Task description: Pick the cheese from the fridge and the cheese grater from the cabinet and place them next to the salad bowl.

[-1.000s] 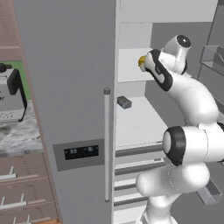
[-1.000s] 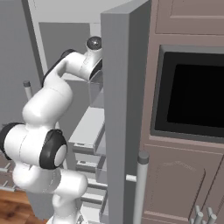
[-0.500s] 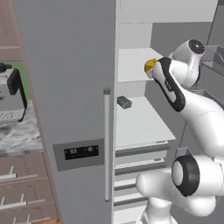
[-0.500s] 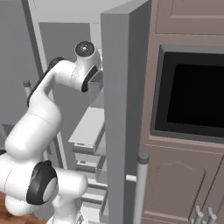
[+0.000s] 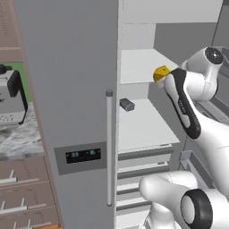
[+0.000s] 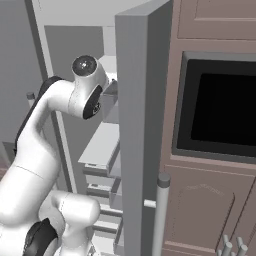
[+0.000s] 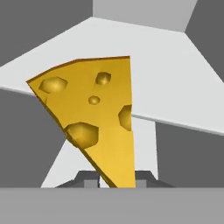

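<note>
My gripper (image 7: 117, 179) is shut on the cheese (image 7: 96, 118), a yellow-orange wedge with holes that stands up between the fingers. In the left base view the cheese (image 5: 161, 73) hangs at the front edge of the upper white shelf (image 5: 138, 65) of the open fridge (image 5: 67, 89), with the hand right behind it to the right. The fridge's other door (image 6: 137, 150) stands open edge-on in the right base view. The cheese grater, the cabinet and the salad bowl are out of view.
A small dark grey block (image 5: 127, 105) lies on the lower fridge shelf. A coffee machine (image 5: 11, 96) stands on the counter at the left, above brown drawers (image 5: 22, 197). A built-in oven with a dark window (image 6: 220, 110) sits right of the fridge.
The arm has drawn back to the right and slightly down, carrying the cheese from over the upper shelf to its front edge. The base has not moved.
</note>
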You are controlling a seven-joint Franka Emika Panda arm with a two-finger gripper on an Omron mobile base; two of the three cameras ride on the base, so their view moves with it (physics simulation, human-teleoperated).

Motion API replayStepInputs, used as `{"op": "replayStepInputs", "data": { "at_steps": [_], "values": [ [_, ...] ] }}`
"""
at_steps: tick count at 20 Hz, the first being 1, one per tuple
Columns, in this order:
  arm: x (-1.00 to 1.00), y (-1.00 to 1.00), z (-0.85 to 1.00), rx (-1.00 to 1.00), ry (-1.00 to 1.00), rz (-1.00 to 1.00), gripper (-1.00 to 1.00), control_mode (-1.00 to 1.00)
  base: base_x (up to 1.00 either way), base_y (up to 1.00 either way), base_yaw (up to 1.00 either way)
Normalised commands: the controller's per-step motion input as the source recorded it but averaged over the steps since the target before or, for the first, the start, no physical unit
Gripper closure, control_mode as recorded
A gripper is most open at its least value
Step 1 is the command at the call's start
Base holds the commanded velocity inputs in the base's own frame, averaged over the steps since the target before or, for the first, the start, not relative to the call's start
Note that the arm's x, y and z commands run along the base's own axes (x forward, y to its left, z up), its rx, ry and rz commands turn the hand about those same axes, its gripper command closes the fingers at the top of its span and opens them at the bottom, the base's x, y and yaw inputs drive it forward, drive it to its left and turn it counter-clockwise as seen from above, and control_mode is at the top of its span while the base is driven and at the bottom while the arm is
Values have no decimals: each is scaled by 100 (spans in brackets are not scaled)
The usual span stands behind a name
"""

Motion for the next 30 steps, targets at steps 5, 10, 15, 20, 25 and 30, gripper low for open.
{"op": "replayStepInputs", "data": {
  "at_steps": [5, 10, 15, 20, 25, 30],
  "values": [
    [-57, 0, 0, 0, 0, 0, 100, -100, 0, 0, 0],
    [-59, 0, 0, 0, 0, 0, 100, -100, 0, 0, 0],
    [-21, 6, 0, 0, 0, 0, 100, -100, 0, 0, 0],
    [-13, 0, 0, 0, -1, 0, 100, -100, 0, 0, 0],
    [-38, 1, -8, 0, -1, 0, 100, -100, 0, 0, 0],
    [-8, 1, -2, 0, 0, 0, 100, 100, -34, 14, 0]
  ]
}}
